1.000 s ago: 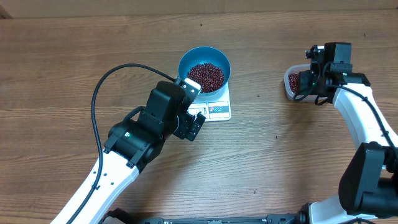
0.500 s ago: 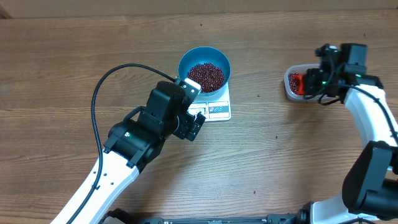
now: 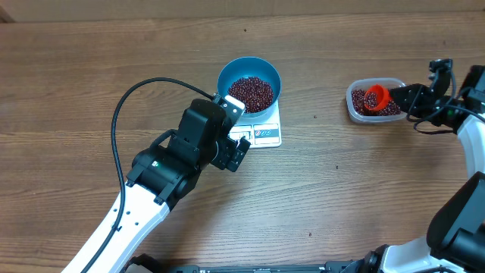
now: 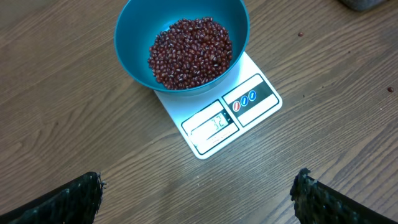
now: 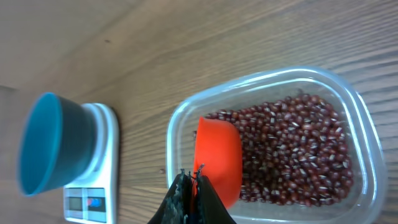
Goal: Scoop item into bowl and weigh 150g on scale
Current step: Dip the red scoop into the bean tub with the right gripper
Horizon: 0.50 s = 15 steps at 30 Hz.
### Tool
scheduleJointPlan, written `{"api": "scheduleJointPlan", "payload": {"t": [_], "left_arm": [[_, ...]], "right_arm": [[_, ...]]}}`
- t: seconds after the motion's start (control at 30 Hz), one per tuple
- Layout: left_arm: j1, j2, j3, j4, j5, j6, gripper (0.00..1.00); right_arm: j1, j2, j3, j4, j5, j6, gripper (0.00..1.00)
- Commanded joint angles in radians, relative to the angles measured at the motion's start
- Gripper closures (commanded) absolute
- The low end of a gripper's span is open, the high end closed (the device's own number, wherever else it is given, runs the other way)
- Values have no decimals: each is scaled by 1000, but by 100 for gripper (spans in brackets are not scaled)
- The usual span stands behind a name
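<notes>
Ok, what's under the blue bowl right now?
The white scale sits under the bowl, display and buttons showing. Its platform beneath the bowl is covered.

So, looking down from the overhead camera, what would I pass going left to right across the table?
Black cable loop → blue bowl of beans → clear tub → right gripper, which holds the orange scoop in the tub.

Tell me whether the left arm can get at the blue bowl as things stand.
Probably yes. The bowl sits on the scale just ahead of the left arm, whose jaws stand wide open, and nothing lies between them.
</notes>
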Motion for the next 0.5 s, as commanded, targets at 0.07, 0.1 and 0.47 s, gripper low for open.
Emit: {"api": "scheduleJointPlan", "payload": {"t": [0.07, 0.1, 0.47], "left_arm": [[4, -9, -3, 4, 12, -13, 1], [4, -9, -3, 4, 12, -13, 0], [4, -9, -3, 4, 12, -13, 1]], "right_arm": [[-55, 5, -12, 6, -241, 7, 96], [-57, 5, -12, 6, -269, 7, 96], [31, 5, -12, 7, -487, 11, 96]]}}
